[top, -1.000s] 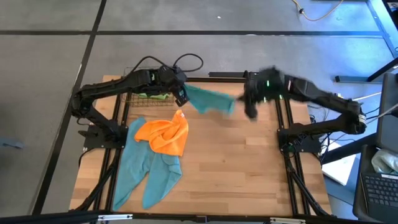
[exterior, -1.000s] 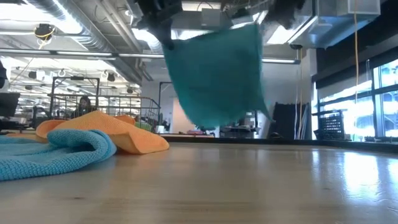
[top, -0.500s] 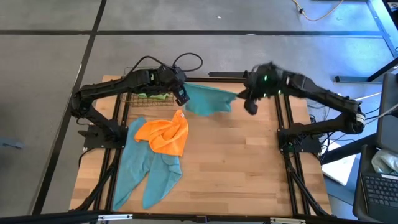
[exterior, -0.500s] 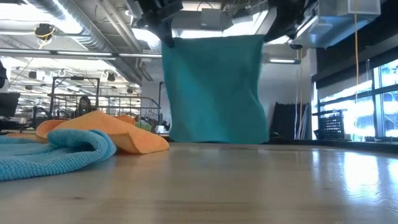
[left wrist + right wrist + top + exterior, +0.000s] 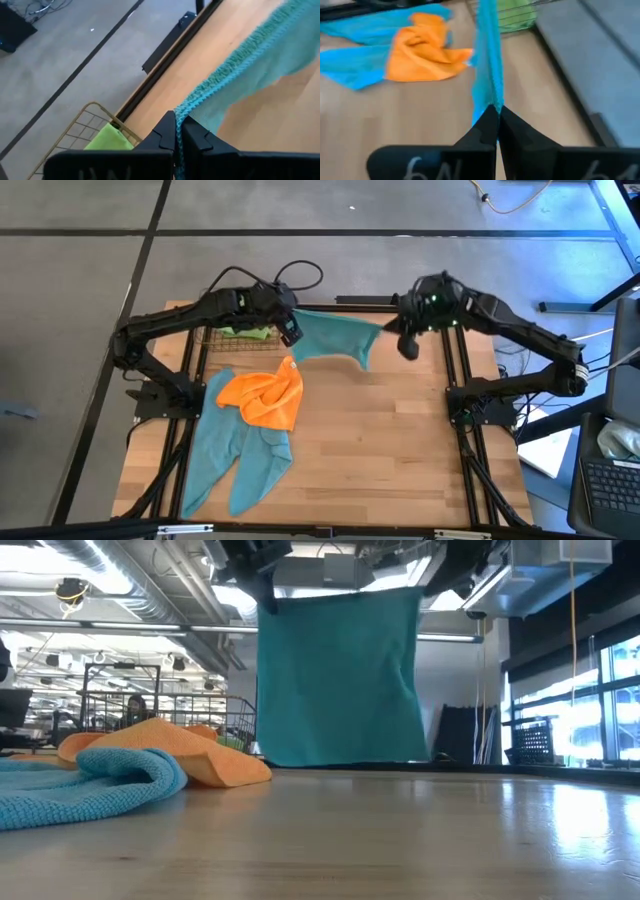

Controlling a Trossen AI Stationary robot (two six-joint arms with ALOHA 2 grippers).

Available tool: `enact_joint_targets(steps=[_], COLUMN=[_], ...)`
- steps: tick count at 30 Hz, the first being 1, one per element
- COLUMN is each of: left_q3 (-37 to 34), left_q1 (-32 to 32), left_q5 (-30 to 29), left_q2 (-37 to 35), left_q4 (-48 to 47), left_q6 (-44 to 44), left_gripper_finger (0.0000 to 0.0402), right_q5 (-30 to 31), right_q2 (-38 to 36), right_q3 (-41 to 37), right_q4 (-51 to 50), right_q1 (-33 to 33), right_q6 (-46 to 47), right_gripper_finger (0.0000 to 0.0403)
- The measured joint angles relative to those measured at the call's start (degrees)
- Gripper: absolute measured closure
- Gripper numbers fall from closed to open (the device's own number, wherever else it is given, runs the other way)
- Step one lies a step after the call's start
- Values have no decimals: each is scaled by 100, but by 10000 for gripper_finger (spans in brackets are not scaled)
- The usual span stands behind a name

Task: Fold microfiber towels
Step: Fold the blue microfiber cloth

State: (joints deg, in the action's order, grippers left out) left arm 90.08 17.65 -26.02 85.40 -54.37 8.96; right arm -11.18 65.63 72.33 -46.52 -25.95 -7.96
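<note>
**Teal towel hung flat between two pinched corners, above the far end of the table**

The left gripper is clamped on one top corner of the teal towel; in its wrist view the looped, nubby hem runs straight out from between the closed fingers. From those jaws the cloth's top edge stretches across to the right gripper, whose fingers are likewise pinched together on the opposite corner. The towel's top edge therefore lies along the line joining the two grippers, and neither arm is nearer: each holds an end. Below that taut edge the sheet hangs limp and matte as a near-flat rectangle, its bottom hem at or just above the wooden table; contact cannot be told. Any lowering likely has to keep both corners level. Towards the near side from the left jaws lie a crumpled orange towel on lighter blue towels, and a lime green towel sits in a wire basket.
</note>
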Motion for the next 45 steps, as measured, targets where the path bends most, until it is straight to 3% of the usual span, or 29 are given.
enact_joint_targets(steps=[3, 6, 8, 9, 10, 16, 18, 20, 22, 25, 26, 27, 29, 33, 34, 35, 36, 39, 40, 42, 45], left_q3=[0, -12, 3, 19, 22, -181, -366, -491, -549, -451, -368, -275, -30, 196, 191, 152, 107, 49, 46, 62, 48], left_q1=[77, 282, 279, 188, 59, -882, -1170, -1397, -1454, -1021, -831, -651, -355, -459, -610, -747, -849, -550, -365, -100, -298], left_q5=[35, 2, 118, 162, 173, 299, 392, 268, 14, -335, -313, -236, 141, 998, 1059, 1004, 780, -106, -58, 520, 1384], left_q2=[79, 288, 317, 299, 267, 367, 376, 412, 438, 425, 411, 388, 342, 265, 265, 269, 301, 453, 475, 465, 421], left_q4=[59, 394, 631, 686, 680, 554, 566, 696, 449, 581, 588, 573, 511, 478, 459, 410, 379, 368, 417, 425, 237], left_q6=[-343, -488, -6, 345, 635, 1387, 1624, 1618, 1249, 729, 705, 700, 738, 1416, 1384, 1175, 844, 206, 179, 557, 1158], left_gripper_finger=[402, 402, 402, 402, 402, 402, 402, 402, 402, 402, 402, 402, 402, 401, 402, 402, 402, 402, 402, 402, 402], right_q5=[751, 1957, 2733, 2815, 2658, 57, -520, -681, 177, 2508, 3064, 3251, 2637, -438, -839, -752, -135, 2750, 3112, 2591, -122], right_q2=[-4, 6, 0, -48, -134, -385, -375, -417, -375, -328, -328, -328, -332, -369, -363, -333, -293, -127, -78, -68, -128], right_q3=[-49, -195, -166, -94, -24, -386, -581, -734, -834, -781, -728, -676, -536, -317, -320, -326, -328, -328, -328, -314, -282], right_q4=[43, 446, 571, 427, 246, -749, -1134, -1212, -1197, -532, -198, 43, 67, -165, -295, -378, -367, 212, 394, 251, -313], right_q1=[-17, -140, -151, -112, -43, 136, 263, 369, 438, 374, 306, 230, 77, 71, 168, 265, 341, 213, 88, -121, -228], right_q6=[-785, -1622, -1670, -1457, -1119, 405, 625, 442, 81, -179, -146, -112, 91, 1007, 977, 696, 316, -431, -461, -201, 723], right_gripper_finger=[395, 395, 395, 395, 395, 395, 395, 395, 395, 395, 395, 395, 395, 395, 395, 395, 395, 395, 395, 395, 395])
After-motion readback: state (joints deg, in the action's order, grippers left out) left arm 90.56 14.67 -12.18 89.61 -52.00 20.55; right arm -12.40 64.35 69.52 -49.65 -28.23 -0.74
